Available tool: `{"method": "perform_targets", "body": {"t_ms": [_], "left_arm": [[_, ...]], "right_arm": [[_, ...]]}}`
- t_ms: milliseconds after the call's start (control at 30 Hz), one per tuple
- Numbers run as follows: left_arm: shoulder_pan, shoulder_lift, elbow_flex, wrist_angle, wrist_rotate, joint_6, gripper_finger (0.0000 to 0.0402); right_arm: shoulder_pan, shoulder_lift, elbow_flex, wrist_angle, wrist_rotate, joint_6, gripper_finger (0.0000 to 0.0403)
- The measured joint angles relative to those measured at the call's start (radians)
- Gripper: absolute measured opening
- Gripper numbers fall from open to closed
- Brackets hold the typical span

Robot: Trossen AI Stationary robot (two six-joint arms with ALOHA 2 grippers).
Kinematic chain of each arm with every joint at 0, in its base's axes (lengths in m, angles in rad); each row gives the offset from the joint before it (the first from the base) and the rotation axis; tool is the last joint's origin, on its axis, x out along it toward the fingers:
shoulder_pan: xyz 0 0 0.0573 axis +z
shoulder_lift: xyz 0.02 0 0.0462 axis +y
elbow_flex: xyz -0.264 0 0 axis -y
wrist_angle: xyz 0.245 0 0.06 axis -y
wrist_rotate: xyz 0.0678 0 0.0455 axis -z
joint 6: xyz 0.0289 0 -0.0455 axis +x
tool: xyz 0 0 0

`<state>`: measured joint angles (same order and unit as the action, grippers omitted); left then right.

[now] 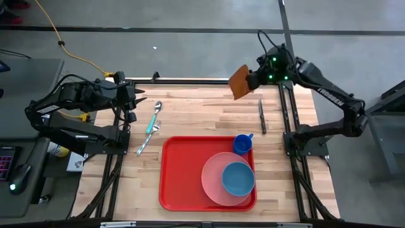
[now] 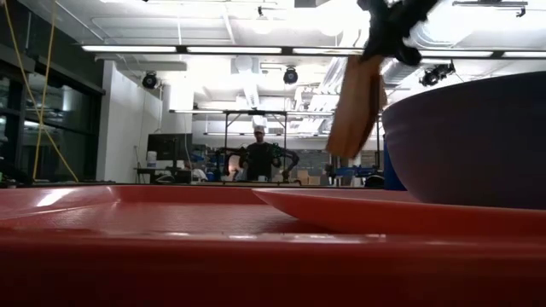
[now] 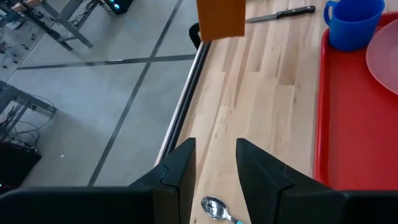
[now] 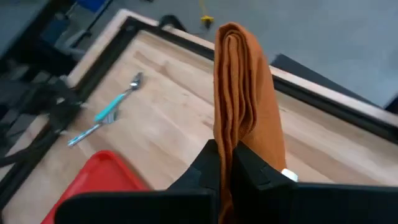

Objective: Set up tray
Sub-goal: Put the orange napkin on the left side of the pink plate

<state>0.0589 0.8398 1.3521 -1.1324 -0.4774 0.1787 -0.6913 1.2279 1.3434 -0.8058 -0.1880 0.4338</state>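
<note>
The red tray (image 1: 183, 171) lies at the table's near middle. On it are a pink plate (image 1: 215, 180) bearing a blue bowl (image 1: 238, 178), and a blue cup (image 1: 243, 144) at its far right corner. My right gripper (image 1: 253, 79) is high over the table's far right edge, shut on a folded orange-brown napkin (image 1: 238, 81). My left gripper (image 3: 214, 168) hovers open at the far left, above a spoon (image 3: 214, 208), with nothing between its fingers. My right gripper pinches one end of the folded napkin (image 4: 231, 146) between its two fingers, several layers together. The fingers slant down toward the table's left. The napkin is lifted clear of the table and hangs slack beyond the fingertips (image 2: 357, 102).
A teal-handled spoon (image 1: 155, 117) and a fork (image 1: 145, 140) lie on the bare wood left of the tray. A dark knife (image 1: 261, 117) lies at the far right, beyond the cup. A person stands far back in the room (image 2: 258, 158).
</note>
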Motion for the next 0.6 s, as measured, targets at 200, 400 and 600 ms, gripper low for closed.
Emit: {"method": "perform_targets", "body": {"t_ms": [200,400,600], "left_arm": [[0.0,0.0,0.0,0.0,-0.004,0.0,0.0145],[0.0,0.0,0.0,0.0,-0.004,0.0,0.0145],[0.0,0.0,0.0,0.001,-0.006,0.0,0.0145]], "right_arm": [[0.1,0.101,0.256,-0.163,0.027,-0.053,0.0],[0.209,0.232,0.488,-0.265,0.019,-0.094,0.0],[0.322,0.376,0.678,-0.375,-0.012,-0.128,0.0]]}}
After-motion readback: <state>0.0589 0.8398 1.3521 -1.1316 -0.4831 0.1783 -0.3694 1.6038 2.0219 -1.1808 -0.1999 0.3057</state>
